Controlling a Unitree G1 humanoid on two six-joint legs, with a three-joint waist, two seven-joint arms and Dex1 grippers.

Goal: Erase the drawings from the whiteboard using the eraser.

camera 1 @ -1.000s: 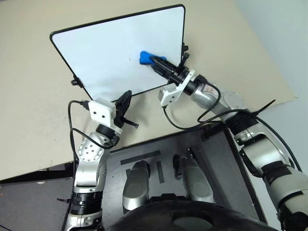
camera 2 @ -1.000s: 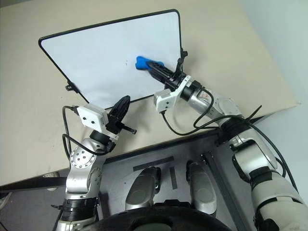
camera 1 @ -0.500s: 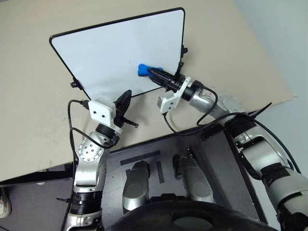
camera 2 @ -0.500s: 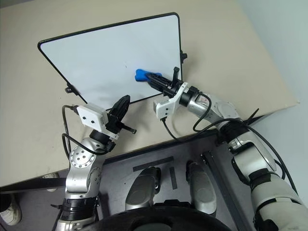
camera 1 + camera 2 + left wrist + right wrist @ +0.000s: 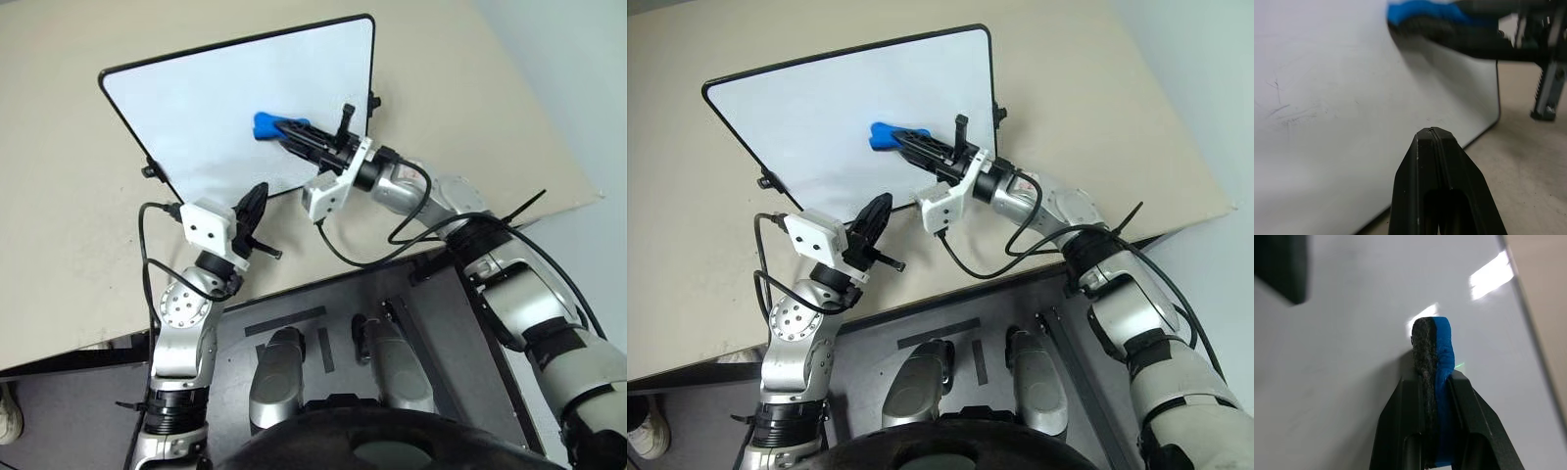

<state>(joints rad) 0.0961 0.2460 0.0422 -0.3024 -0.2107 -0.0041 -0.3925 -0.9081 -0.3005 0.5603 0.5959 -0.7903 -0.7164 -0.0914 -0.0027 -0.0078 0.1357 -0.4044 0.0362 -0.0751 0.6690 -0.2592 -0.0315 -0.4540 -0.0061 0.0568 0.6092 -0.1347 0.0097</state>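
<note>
The eraser (image 5: 265,122), pinched tight in the right gripper (image 5: 287,129), is rubbing the whiteboard (image 5: 216,88), and next the wiping likely ends; the left gripper (image 5: 1432,134) is closed, holding nothing.

A beige table (image 5: 59,206) spans the scene; a pale grey floor (image 5: 578,78) lies beyond its right edge.

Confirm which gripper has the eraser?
The right gripper, shut on the blue eraser against the whiteboard. The left gripper is shut on nothing, near the board's lower edge.
</note>
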